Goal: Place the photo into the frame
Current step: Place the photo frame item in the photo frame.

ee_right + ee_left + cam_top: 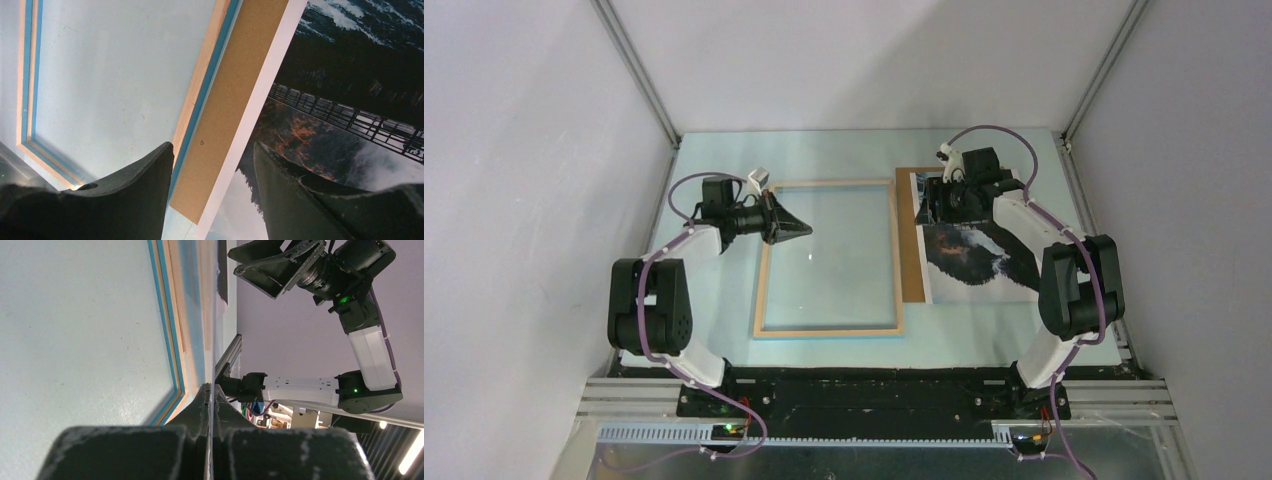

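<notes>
Desk, pale blue-green, flat; carries all items below.

Frame, large thin rectangle, pale bare wood face up, bright blue showing at the edges; lies flat left of centre; the desk surface shows through its opening, nothing laid in it.

Backing board, plain brown, thin, rectangular; lies flat just beside the frame's right bar, whether touching it cannot be told; only a narrow strip shows, the rest is covered.

Photo, thin rectangular print, dark mountains, white water, orange foliage, white border; lies picture side up on the backing board, wholly outside the frame.

Left pincer, black, two-fingered; jaws pressed together on a thin clear sheet; hangs over the far left part of the frame's opening.

Right pincer, black, two-fingered; jaws apart, nothing between them; poised above the far end of the photo; in its own wrist view it straddles the photo's left border and the brown strip.

Status, by judgement: insertion not begun; frame ready, back side up; outstanding: grasp of the photo at an edge, transfer leftwards, seating inside the opening.
</notes>
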